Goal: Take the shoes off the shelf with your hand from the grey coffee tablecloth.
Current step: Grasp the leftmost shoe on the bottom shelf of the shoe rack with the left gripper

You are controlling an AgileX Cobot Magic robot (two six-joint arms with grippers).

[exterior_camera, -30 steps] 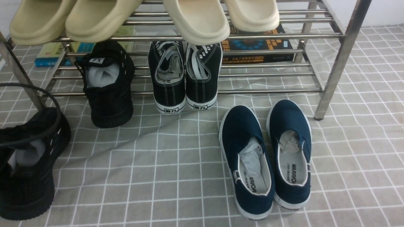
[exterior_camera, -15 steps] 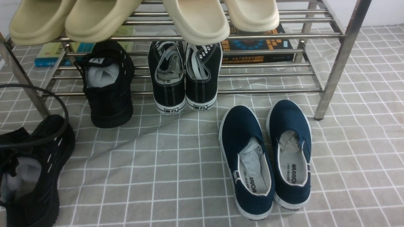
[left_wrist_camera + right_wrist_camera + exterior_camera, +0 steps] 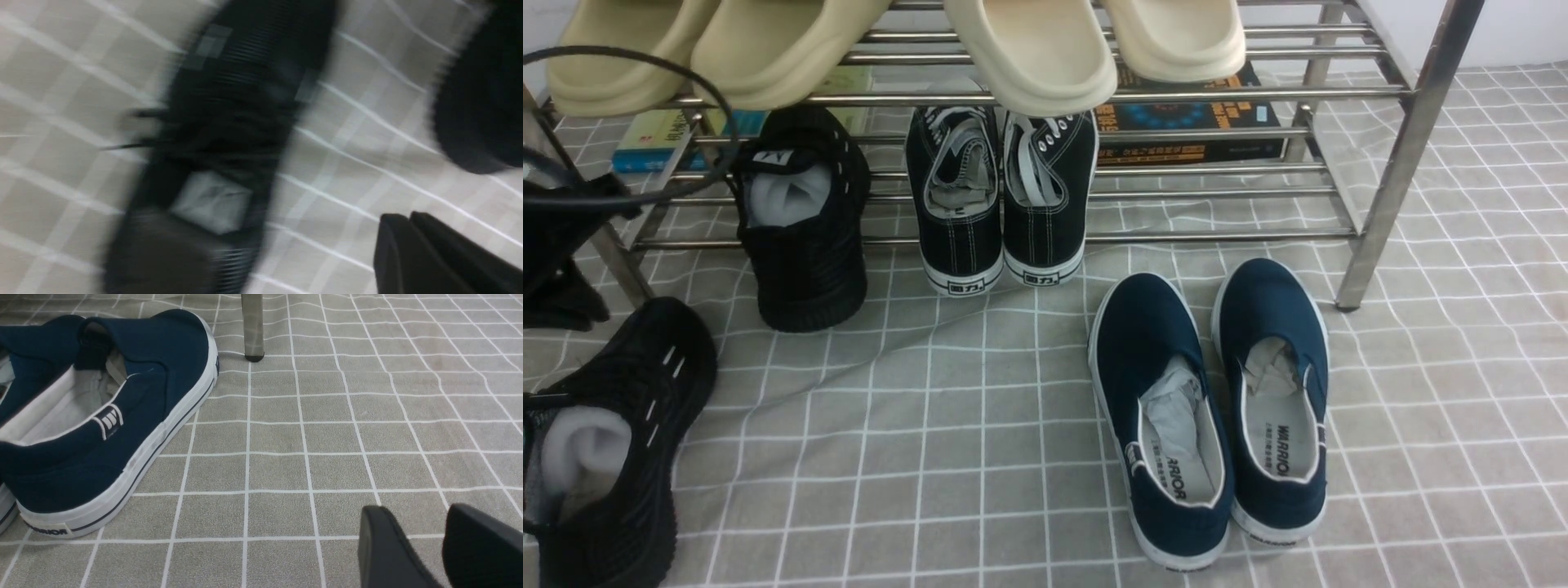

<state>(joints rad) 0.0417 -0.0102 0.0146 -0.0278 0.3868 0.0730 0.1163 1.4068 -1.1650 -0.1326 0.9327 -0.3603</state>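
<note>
**Q:** Gripper status?

**A:** The left gripper [image 3: 402, 222] has its fingers pressed together with nothing between them. The right gripper [image 3: 416, 516] stands with its fingers apart and is empty, low over the grey grid tablecloth [image 3: 327, 437].

**Q:** Left arm pose?

**A:** In the front view the arm is only partly seen at the left edge. It is raised clear of the cloth, in front of the left leg of the steel shelf [image 3: 1388, 188]. A black cable [image 3: 698, 98] loops over it. Its wrist camera looks down on the loose mesh sneaker [image 3: 229, 134], and that picture is blurred.

**Q:** Item count?

**A:**
- Black mesh sneakers: two
- Black canvas sneakers [image 3: 960, 220]: two
- Navy slip-ons [image 3: 1168, 416]: two
- Beige slippers [image 3: 1029, 49]: four, on the top tier

**Q:** Location and orientation of the mesh pair?

**A:** The loose mesh sneaker [image 3: 613, 441] lies on the tablecloth at the near left, off the shelf. Its heel faces the camera and its toe points away and to the right, so its long axis runs diagonally toward the shelf. The shelved mesh sneaker [image 3: 800, 220] sits on the lower tier, left of the canvas pair. Its toe points inward and its heel projects past the front bar, so its long axis runs front to back. Both are stuffed with white paper.

**Q:** Remaining items?

**A:** The slip-ons stand side by side on the cloth in front of the shelf, near the right gripper.
</note>
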